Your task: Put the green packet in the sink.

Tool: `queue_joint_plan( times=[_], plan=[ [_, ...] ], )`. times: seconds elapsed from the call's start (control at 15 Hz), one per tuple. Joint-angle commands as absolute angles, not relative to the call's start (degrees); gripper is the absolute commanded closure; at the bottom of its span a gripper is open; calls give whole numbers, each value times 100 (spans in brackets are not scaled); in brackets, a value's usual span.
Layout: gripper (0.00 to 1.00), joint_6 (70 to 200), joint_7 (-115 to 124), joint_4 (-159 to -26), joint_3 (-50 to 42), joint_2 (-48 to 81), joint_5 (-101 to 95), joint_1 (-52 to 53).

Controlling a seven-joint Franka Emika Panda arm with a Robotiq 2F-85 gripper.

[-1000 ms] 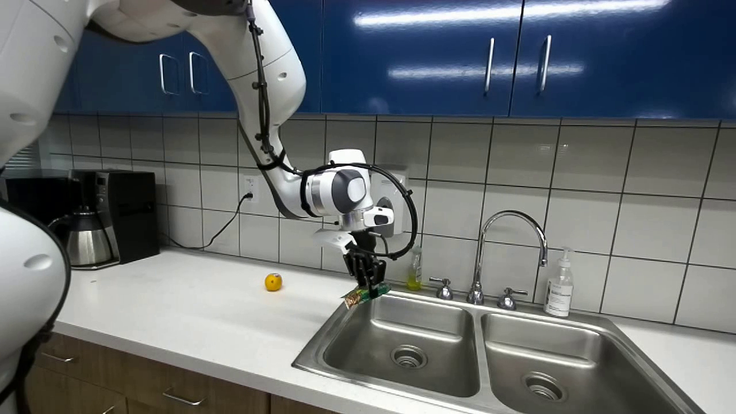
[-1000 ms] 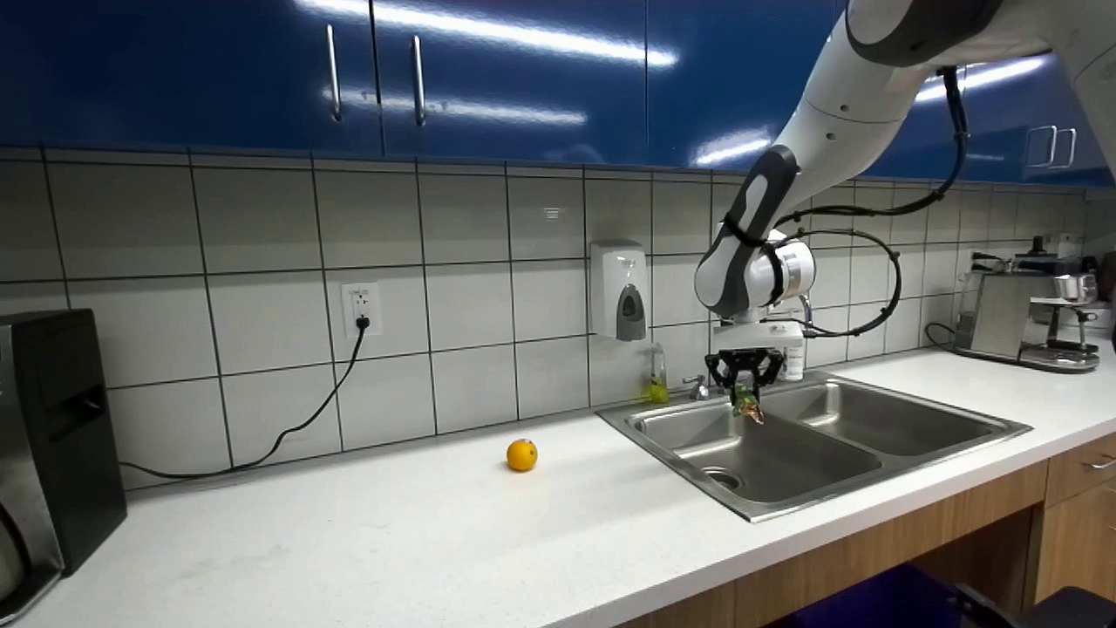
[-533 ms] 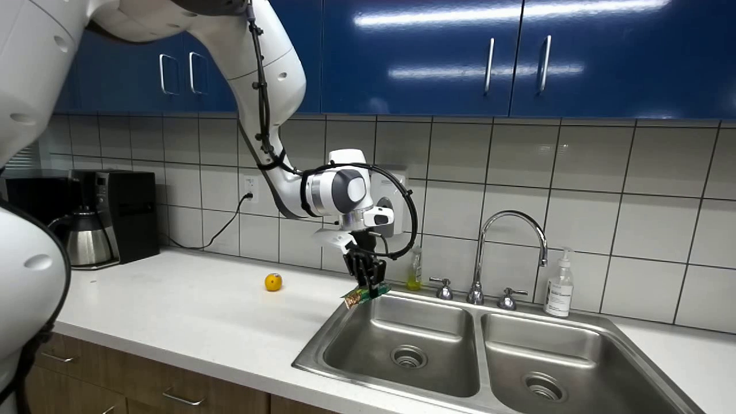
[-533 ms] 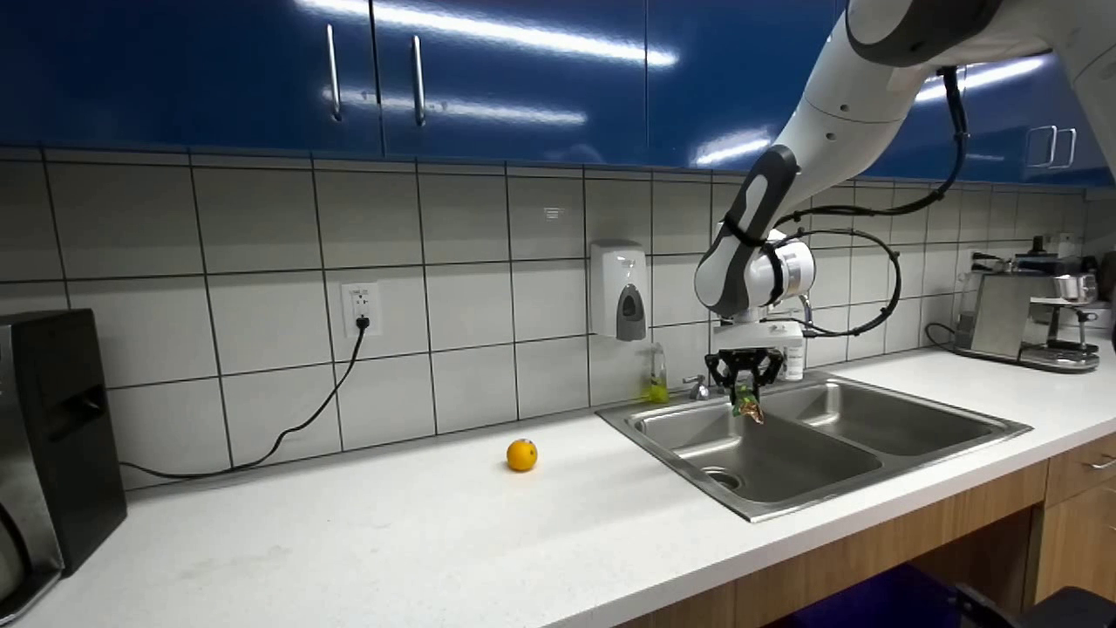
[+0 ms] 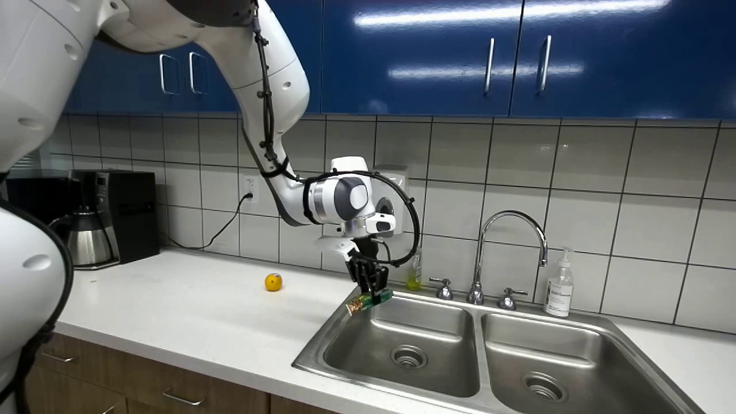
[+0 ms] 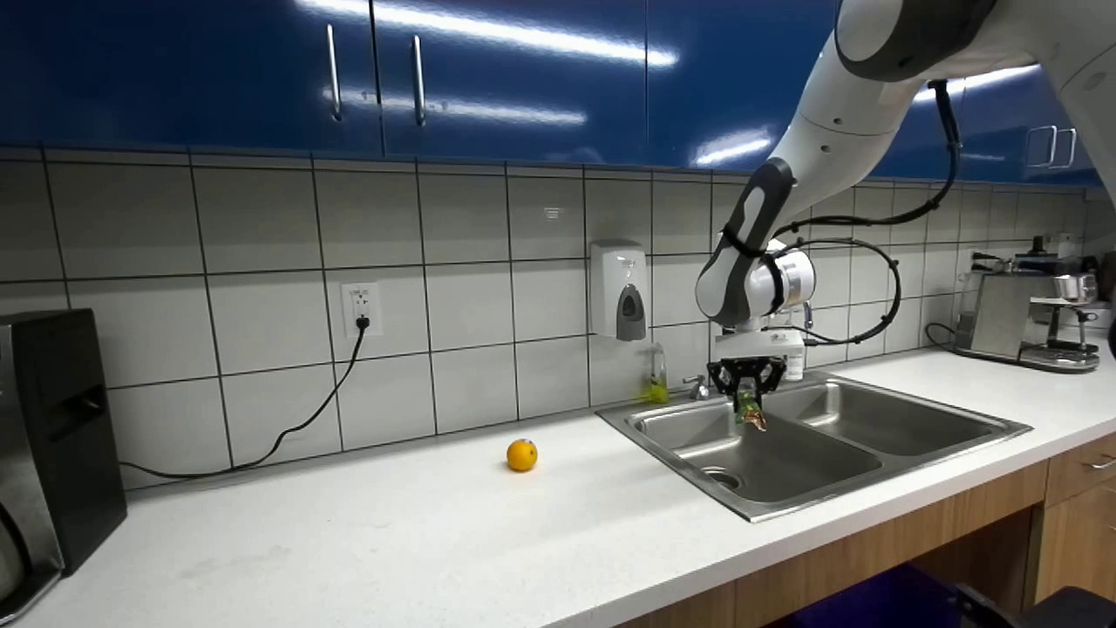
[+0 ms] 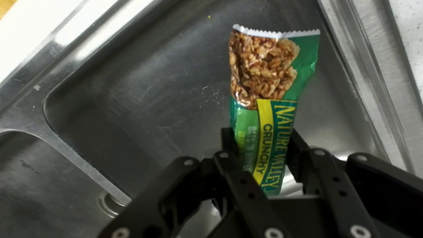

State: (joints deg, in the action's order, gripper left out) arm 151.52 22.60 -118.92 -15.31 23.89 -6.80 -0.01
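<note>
The green packet is a crinkled green wrapper with a brown granola picture at one end. My gripper is shut on it and holds it tilted in the air over the back left corner of the sink. In an exterior view the gripper, the packet and the sink also show. In the wrist view the packet lies between both fingers of the gripper, its lower end partly covered by a finger. The steel basin of the sink lies beneath.
A chrome faucet and handles stand behind the basins. A yellow soap bottle is close behind the gripper, and a white pump bottle stands right of the faucet. An orange fruit sits on the counter.
In the last half second my gripper and the packet have come down slightly, still over the sink. Before that the arm stood still. The packet has stayed in the grip.
</note>
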Motion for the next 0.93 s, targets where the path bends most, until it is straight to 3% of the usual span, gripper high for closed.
queue_joint_plan(
  times=[0.0,0.87],
  plan=[
    [85,15276,2221,-11502,-1584,2830,-651,-176],
    [85,15084,1798,-9804,-1297,4729,305,-951]
  ],
)
